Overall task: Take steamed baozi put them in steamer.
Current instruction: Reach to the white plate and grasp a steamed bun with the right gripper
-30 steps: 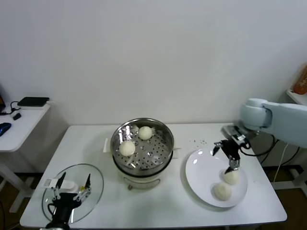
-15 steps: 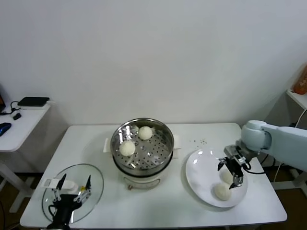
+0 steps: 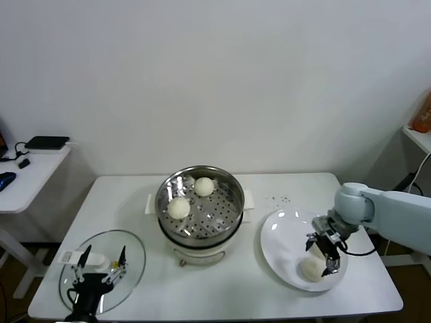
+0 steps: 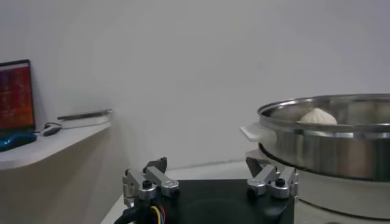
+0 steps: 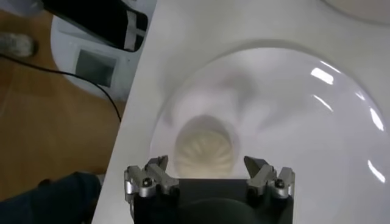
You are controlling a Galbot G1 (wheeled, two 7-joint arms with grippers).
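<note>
The right gripper has dropped lower over the white plate since a second ago — jaws wide, straddling a baozi. Two baozi sit in the steamer. The left gripper hovers over the glass lid — jaws wide.

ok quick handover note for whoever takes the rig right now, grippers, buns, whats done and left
Right gripper: open, low over the white plate, fingers either side of a baozi, not closed on it.
Left gripper: open, parked over the glass lid.
Done: two baozi sit in the steamer.
Left: the plate's baozi still need moving; one more shows clearly.
</note>
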